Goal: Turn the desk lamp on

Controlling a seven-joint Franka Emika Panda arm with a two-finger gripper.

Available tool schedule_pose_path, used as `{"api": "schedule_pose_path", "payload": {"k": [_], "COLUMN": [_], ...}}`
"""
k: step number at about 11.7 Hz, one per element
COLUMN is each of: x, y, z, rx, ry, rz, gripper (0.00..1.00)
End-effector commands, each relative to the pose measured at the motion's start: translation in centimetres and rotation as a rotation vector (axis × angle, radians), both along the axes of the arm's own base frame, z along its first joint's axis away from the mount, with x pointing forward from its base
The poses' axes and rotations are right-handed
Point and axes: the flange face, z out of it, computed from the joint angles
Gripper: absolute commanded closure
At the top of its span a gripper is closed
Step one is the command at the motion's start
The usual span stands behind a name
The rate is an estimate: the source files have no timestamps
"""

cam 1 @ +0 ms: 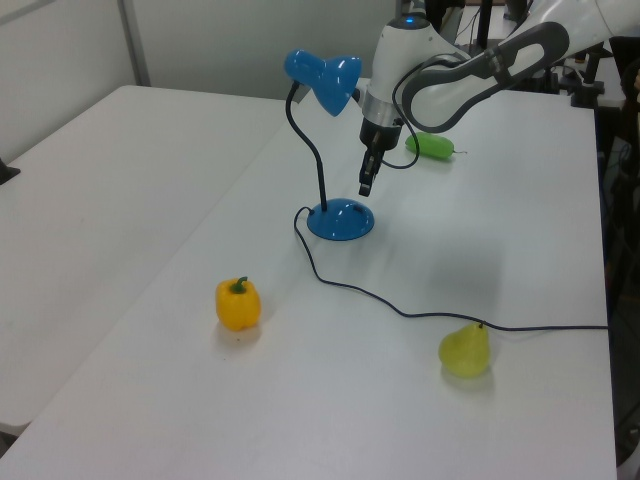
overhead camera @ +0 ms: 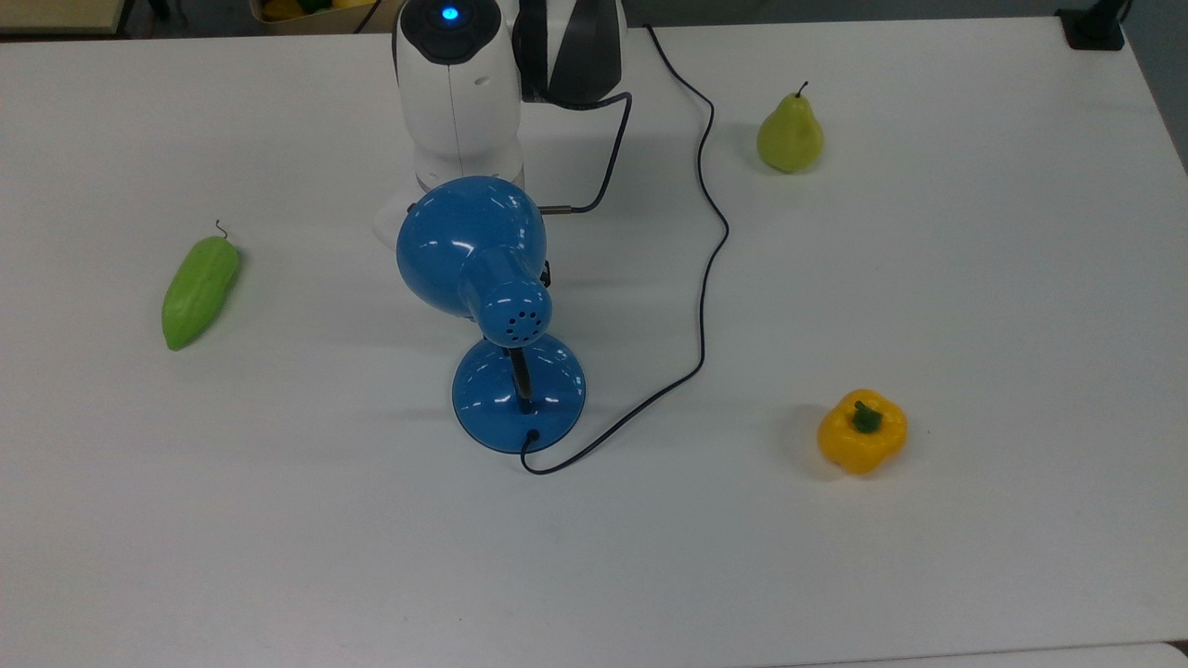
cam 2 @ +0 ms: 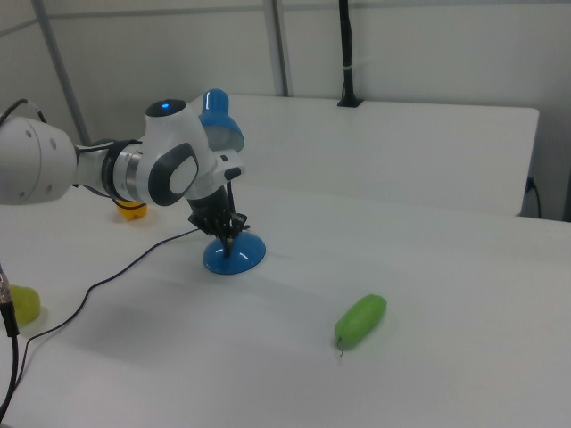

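A blue desk lamp (overhead camera: 497, 306) stands near the middle of a white worktop (overhead camera: 974, 278), its round base flat on the surface and its dome shade raised on a curved black neck. In the left view the robot arm's claw (cam 1: 366, 186) hangs just above the lamp base's far rim, pointing down, its two fingers drawn close together with nothing between them. In the right view the claw (cam 2: 229, 234) appears directly over the base, beside the neck. In the top view the shade covers most of the claw, and the arm's white wrist with a lit blue indicator sits just beyond the shade.

The lamp's thin black cord (overhead camera: 703, 278) leaves the near edge of the base, loops toward the top view's right and runs back past the arm. A green cucumber-like vegetable (overhead camera: 199, 289) lies well apart on the top view's left; a green pear (overhead camera: 789, 134) stands at the far right of the top view, and a yellow bell pepper (overhead camera: 861, 431) sits nearer, on the same side.
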Motion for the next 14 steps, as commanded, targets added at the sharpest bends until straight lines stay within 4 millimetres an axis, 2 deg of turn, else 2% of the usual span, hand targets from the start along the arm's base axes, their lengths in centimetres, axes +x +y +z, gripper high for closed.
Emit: {"api": "schedule_pose_path", "payload": {"k": [1,3,5,7,10,14], "x": [0.3,0.4,0.3,0.4,0.4,0.4], "y": [0.5,0.7,0.9,0.9,0.9,1.5], "z": [-0.9,-2.4,-3.1,-3.0,-1.8,-2.1], "rx": [0.01,0.009,0.01,0.012,0.017,0.024], "ry": [-0.03,-0.014,-0.023,-0.04,-0.055,-0.052], "rz": [0.003,0.007,0.012,0.011,0.004,-0.004], "gripper": [1.0,1.0,1.0,1.0,1.0,1.0]}}
